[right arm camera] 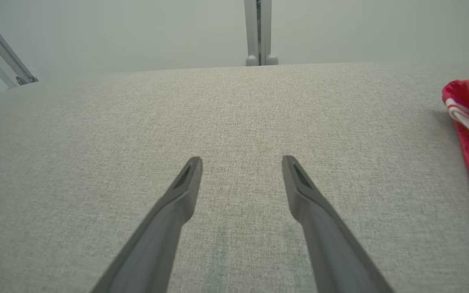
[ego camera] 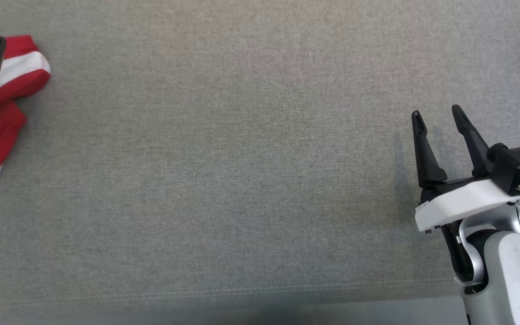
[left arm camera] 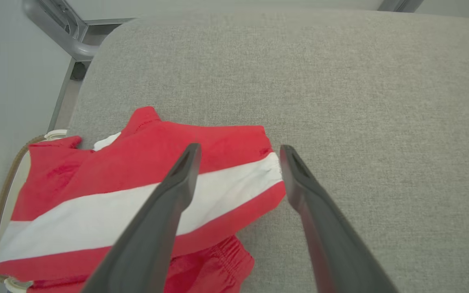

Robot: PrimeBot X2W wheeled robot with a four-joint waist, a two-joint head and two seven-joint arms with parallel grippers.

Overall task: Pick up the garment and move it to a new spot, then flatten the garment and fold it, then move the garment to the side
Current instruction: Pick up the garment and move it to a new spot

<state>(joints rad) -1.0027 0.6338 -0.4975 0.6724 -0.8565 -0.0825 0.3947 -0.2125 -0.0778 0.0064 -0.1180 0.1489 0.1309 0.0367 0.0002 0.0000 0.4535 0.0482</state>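
Grey woven cloth covers the bench (ego camera: 251,180), and the rumpled red garment with a white stripe (left arm camera: 108,203) lies at its left edge. My left tool (left arm camera: 239,148) hangs wide open and empty over that garment's corner, one finger above the stripe and one just past the hem, ready, I judge, to pinch it. My right tool (ego camera: 436,111), equally open and empty, waits well apart.

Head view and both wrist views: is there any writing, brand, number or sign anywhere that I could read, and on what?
None: no readable text in any view.
The red and white garment bears a plain stripe, no label showing.
The grey padded surface, the right end effector and the white arm cover carry no marking.
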